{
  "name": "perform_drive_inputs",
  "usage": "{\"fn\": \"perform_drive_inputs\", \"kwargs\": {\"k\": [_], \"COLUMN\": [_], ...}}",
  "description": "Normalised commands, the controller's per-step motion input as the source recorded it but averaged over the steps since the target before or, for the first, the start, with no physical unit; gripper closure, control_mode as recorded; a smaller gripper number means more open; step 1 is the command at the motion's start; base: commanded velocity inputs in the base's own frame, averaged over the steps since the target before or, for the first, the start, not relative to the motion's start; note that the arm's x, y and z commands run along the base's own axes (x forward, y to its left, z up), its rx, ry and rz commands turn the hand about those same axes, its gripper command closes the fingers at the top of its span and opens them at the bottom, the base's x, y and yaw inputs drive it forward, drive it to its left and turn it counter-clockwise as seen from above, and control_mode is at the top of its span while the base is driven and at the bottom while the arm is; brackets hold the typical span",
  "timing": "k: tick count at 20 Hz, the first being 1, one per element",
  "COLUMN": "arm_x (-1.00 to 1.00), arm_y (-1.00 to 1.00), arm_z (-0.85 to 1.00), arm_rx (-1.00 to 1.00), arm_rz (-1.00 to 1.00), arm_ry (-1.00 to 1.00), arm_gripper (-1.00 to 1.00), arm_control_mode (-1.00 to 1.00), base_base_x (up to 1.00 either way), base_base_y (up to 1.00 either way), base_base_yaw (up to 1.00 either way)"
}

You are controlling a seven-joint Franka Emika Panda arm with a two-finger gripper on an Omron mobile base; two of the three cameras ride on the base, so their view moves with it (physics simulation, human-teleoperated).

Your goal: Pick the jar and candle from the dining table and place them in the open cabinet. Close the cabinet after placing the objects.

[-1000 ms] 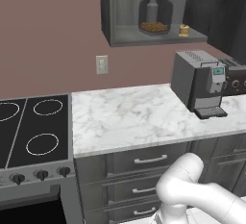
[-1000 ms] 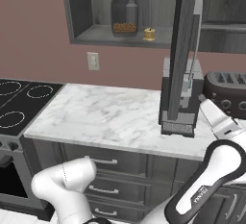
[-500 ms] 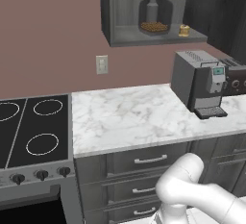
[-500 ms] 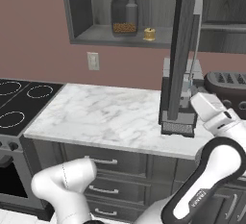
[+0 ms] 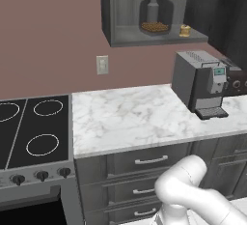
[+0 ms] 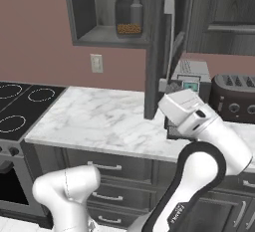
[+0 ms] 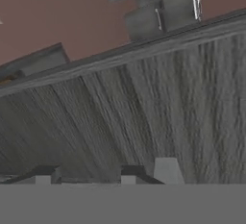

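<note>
The gripper is pressed close against the dark wood-grain face of the open cabinet door. Its two dark fingertips sit at the bottom of the hand view, and it is not possible to tell whether they are apart or together. In the right base view the white arm reaches up to the door's lower edge, above the marble worktop. Inside the wall cabinet, the jar stands at the middle of the shelf, with a blue-topped spray bottle overlapping it. The candle sits to its right, near the shelf's right end. Below, a coffee machine stands at the worktop's right end, a toaster beside it, and a black stove adjoins the worktop's left edge.
</note>
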Motion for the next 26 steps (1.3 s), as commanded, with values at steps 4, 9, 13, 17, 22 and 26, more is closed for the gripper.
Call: {"fn": "perform_drive_inputs", "kwargs": {"k": [4,9,13,17,22,26], "arm_x": [-0.38,-0.08,0.0,0.0,0.0,0.31], "arm_y": [1.0,1.0,1.0,1.0,1.0,0.95], "arm_z": [0.15,0.23,0.26,0.26,0.29,0.46], "arm_rx": [-0.17,-0.17,-0.13,-0.1,-0.1,-0.11], "arm_rz": [0.0,-0.07,-0.15,-0.16,-0.17,-0.16], "arm_ry": [-0.19,-0.15,-0.16,-0.15,-0.13,-0.05], "arm_gripper": [-1.0,-1.0,-1.0,-1.0,-1.0,-1.0], "arm_control_mode": [-1.0,-1.0,-1.0,-1.0,-1.0,-1.0], "base_base_x": [0.0,0.0,0.0,0.0,0.0,0.0], "base_base_y": [0.0,0.0,0.0,0.0,0.0,0.0], "base_base_yaw": [0.0,0.0,0.0,0.0,0.0,0.0]}}
